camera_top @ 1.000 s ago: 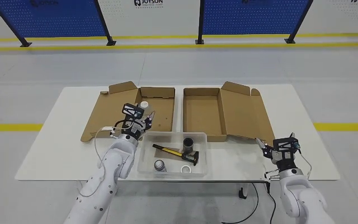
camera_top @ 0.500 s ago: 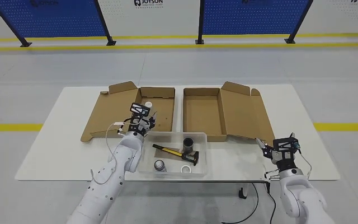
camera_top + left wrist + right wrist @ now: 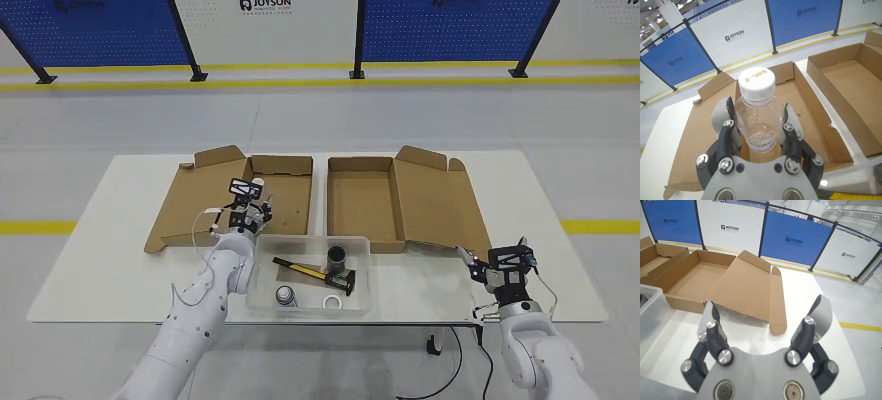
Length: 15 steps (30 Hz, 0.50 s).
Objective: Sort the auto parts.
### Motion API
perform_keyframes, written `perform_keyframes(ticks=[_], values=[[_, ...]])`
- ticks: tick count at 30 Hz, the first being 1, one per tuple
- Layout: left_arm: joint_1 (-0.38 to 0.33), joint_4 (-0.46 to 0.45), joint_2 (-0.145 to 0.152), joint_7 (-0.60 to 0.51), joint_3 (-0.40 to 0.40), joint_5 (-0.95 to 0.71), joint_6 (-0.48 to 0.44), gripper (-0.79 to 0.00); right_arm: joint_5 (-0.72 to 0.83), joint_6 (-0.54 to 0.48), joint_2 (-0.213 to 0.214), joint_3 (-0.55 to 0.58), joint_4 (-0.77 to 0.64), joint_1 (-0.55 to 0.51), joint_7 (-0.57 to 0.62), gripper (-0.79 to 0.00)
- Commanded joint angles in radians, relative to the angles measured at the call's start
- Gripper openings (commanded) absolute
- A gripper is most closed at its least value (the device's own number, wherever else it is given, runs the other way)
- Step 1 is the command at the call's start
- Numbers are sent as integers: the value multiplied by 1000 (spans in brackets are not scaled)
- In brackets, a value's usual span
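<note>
Bottle (image 3: 758, 121) one, in left gripper (image 3: 758, 103); cardboard boxes (image 3: 358, 205) two.

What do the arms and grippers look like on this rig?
Glossy white rounded shells on left arm and right arm, a thin cable looping at each wrist. On left gripper and right gripper: grey base plate with silver screws, black link bars, two pale grey fingers with dark ribbed pads.
</note>
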Motion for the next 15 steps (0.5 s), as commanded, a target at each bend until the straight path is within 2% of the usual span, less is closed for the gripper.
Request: perform_keyframes(ticks=[1, 2, 3, 4, 5, 15], values=[[-9, 21, -5, 1, 7, -1, 3, -690, 0, 0, 0, 0, 0, 0, 0, 0], [-14, 32, -7, 0, 10, 4, 6, -514, 0, 0, 0, 0, 0, 0, 0, 0], [-18, 39, -10, 2, 13, 4, 9, -419, 0, 0, 0, 0, 0, 0, 0, 0], [-21, 45, -12, 4, 15, 4, 9, -160, 0, 0, 0, 0, 0, 0, 0, 0], [-24, 53, -14, 7, 17, 8, 8, 0, 0, 0, 0, 0, 0, 0, 0, 0], [-32, 68, -17, 18, -2, 30, -38, 0, 0, 0, 0, 0, 0, 0, 0, 0]])
